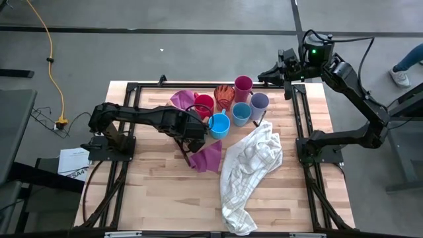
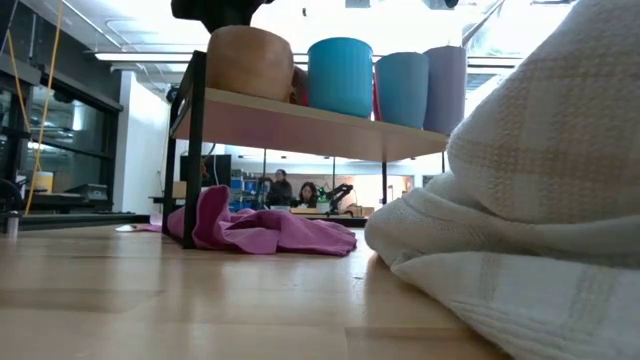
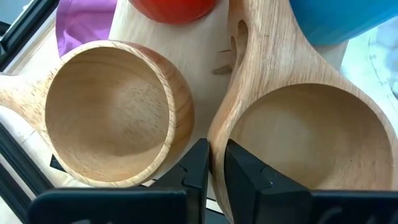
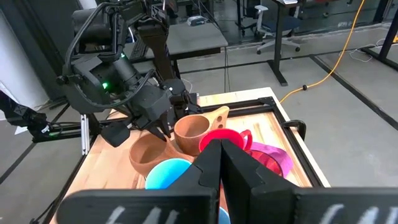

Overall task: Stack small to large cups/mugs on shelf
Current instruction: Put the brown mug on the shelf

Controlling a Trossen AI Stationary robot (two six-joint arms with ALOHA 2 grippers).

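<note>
Left pincer [image 3: 210,163], slightly parted, straddles a tan mug's [image 3: 311,140] rim on the shelf [image 2: 300,120]; right pincer [image 4: 221,163] hangs shut, empty, far right.

A lab or workshop: concrete floor [image 1: 198,59], office chairs [image 4: 264,18], desks [image 4: 193,37].

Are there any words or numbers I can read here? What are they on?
Paper under the left arm's base: there is dark print, too small to read.
Cups, shelf, towel, cloth: no writing visible.
</note>
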